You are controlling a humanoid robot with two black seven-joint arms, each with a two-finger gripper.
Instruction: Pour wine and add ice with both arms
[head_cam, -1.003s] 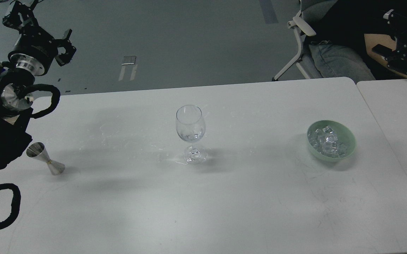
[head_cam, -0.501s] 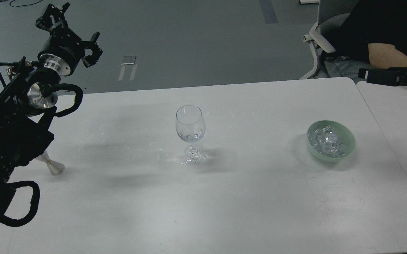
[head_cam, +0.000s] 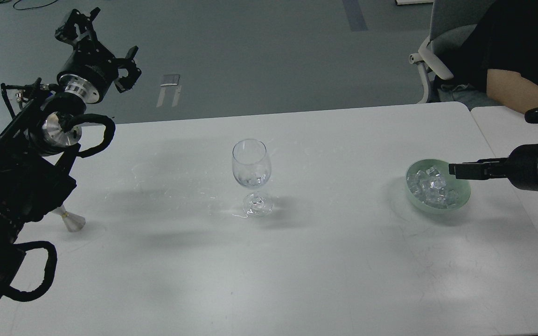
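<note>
While the clear stemmed wine glass (head_cam: 251, 176) stands upright at the centre of the white table (head_cam: 296, 270), the clear colourless ice cubes (head_cam: 431, 186) lie heaped in the pale green round bowl (head_cam: 438, 187) at centre right. Reaching in from the right edge, the black right gripper (head_cam: 457, 170) hangs over that bowl's right rim; I cannot tell whether its fingers are parted. At upper left the black left gripper (head_cam: 103, 49) is raised over the grey floor, fingers spread, grasping nothing. Below it a silver metal jigger (head_cam: 70, 220) is partly hidden by the left arm
</note>
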